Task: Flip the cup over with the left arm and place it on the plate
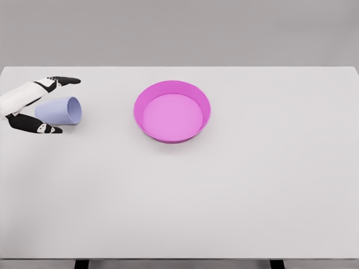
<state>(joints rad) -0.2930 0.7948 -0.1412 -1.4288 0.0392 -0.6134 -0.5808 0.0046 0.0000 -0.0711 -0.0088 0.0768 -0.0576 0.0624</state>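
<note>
We see the lavender cup (59,110) lying on its side at the bench's (224,196) far left, mouth toward the pink plate (172,111), well apart. Our left robot hand (35,105) brackets it, fingers spread above and below; we cannot tell if they touch.

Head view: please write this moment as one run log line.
left hand: around cup, grasp unclear | cup: on its side, mouth toward plate | plate: empty | right arm: not visible

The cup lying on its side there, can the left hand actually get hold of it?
Probably yes: the left hand already brackets the lavender cup, fingers above and below it, with nothing between them.
</note>
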